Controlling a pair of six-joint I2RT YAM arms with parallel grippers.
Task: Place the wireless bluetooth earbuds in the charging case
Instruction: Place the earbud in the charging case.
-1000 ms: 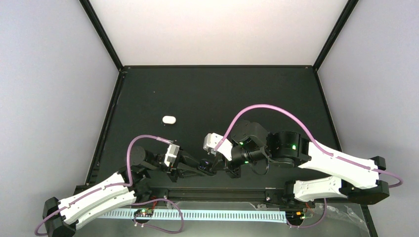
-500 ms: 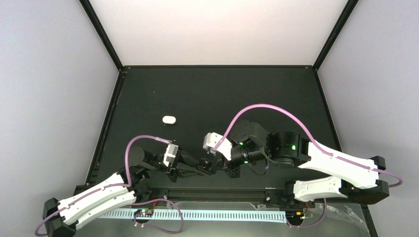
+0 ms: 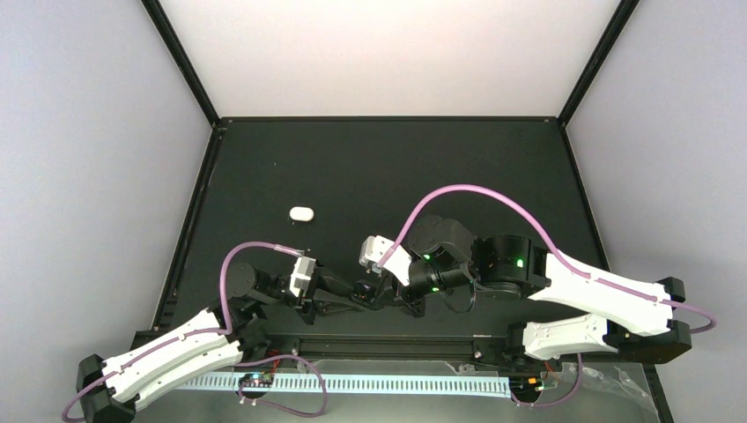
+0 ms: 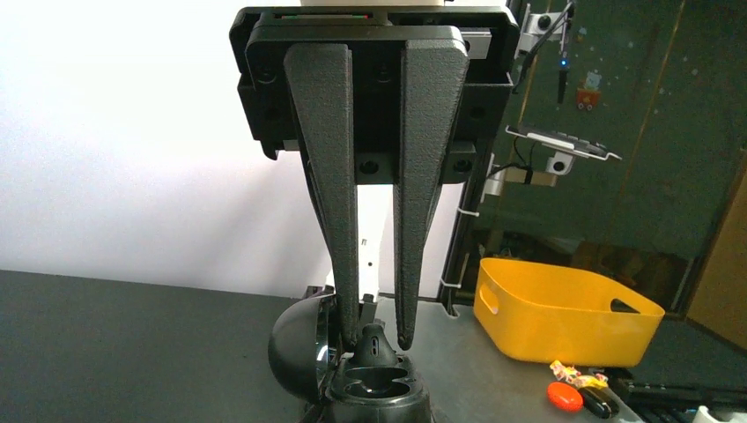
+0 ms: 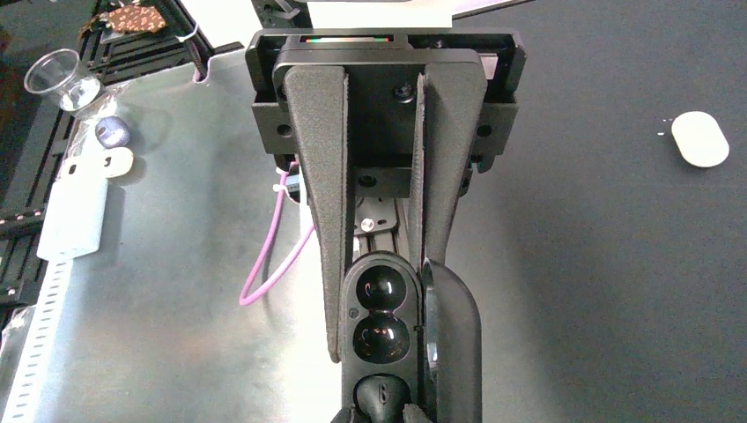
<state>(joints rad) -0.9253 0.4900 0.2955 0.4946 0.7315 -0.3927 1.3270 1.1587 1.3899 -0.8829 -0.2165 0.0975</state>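
We clamp the right gripper (image 5: 380,352) on the black case (image 5: 352,339), holding its base steady so that both glossy round wells (image 5: 380,313) face up, empty, with the smooth hinged lid (image 5: 454,326) swung aside. Our left gripper (image 4: 376,339) pinches a small rounded black bud (image 4: 374,344) just above the case's end, seemingly poised to seat it. A pebble-like white case (image 3: 301,213) lies well apart.

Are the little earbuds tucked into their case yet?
Not yet. The right end effector grips the open black case, and both its cups look empty. The left end effector pinches a black earbud just above them; it has yet to go in. The white case lies shut, apart.
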